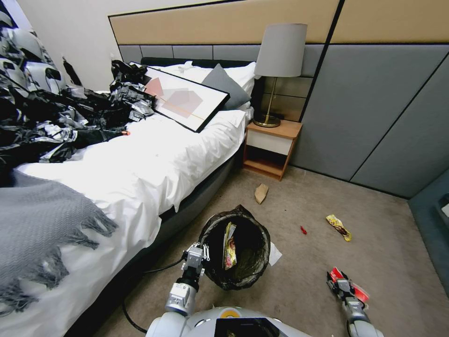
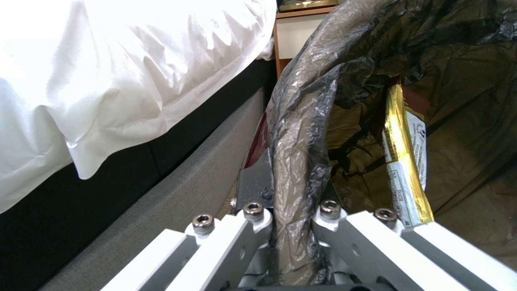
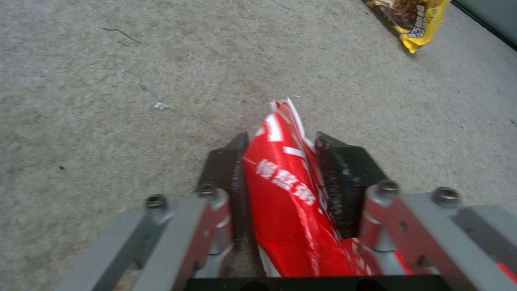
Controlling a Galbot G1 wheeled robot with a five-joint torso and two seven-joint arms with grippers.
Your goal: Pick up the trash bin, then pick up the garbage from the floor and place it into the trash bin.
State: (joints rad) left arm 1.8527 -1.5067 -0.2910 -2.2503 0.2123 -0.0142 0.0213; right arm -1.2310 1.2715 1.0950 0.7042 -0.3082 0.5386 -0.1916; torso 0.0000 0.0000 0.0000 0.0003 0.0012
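My left gripper is shut on the rim of the trash bin, held beside the bed; its black liner is pinched between the fingers. A gold-edged wrapper lies inside the bin, also seen close up. At the lower right my right gripper is closing on a red-and-white wrapper, low over the carpet. More garbage lies on the floor: a yellow wrapper, a tiny red scrap, brown crumpled paper and a white tissue next to the bin.
The bed with white sheets runs along the left, close to the bin. A wooden nightstand with a lamp stands at the back. Grey wall panels close the right side. Open carpet lies between my arms.
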